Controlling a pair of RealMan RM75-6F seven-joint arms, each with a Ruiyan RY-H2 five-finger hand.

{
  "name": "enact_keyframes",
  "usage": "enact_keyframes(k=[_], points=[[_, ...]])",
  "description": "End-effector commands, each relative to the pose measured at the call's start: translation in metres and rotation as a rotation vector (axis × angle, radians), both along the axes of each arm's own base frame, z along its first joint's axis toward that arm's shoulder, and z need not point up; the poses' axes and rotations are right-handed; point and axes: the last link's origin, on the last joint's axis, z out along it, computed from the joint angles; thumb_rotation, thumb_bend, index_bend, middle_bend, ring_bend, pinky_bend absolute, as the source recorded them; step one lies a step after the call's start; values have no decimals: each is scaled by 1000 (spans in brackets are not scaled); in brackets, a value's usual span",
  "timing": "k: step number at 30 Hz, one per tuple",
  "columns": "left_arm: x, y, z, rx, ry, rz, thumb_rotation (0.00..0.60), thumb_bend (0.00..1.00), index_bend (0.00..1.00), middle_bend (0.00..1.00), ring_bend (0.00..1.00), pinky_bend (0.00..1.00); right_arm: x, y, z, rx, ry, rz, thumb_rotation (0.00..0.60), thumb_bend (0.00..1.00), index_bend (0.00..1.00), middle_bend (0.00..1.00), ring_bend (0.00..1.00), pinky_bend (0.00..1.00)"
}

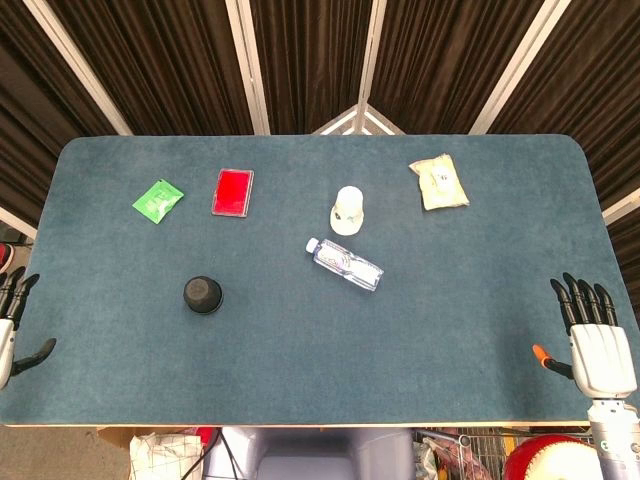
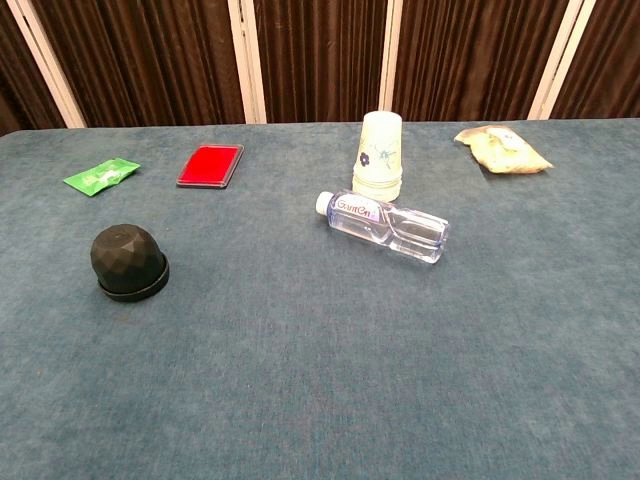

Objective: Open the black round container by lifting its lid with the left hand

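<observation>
Head view: black round container [image 1: 203,294] lidded — bottle [image 1: 345,264] and cup [image 1: 347,210] close together — left hand [image 1: 12,318], right hand [image 1: 594,335] spread, empty.

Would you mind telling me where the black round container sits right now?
In both views the black round container stands on the table's left half, nearer the front edge than the red case, well left of the lying water bottle.

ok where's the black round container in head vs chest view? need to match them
Head view: black round container sits left of centre, toward the near edge, lid on.
Chest view: same container at left, mid-height, nearest object to the camera.
Shared landmark: the red flat case lies beyond it, slightly to the right, in both.
</observation>
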Motion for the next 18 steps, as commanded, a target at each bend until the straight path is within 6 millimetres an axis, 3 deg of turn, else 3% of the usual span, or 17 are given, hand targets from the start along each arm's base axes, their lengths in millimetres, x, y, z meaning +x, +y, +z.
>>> enact_keyframes(k=[1, 18], points=[[0, 0, 0, 3, 2, 3, 600, 307, 98, 21, 0, 0, -2, 1, 0, 6, 1, -9, 600, 184, 0, 0, 0, 11], [2, 2, -10, -29, -7, 2, 600, 281, 91, 49, 0, 0, -13, 11, 10, 8, -6, -30, 600, 185, 0, 0, 0, 11]])
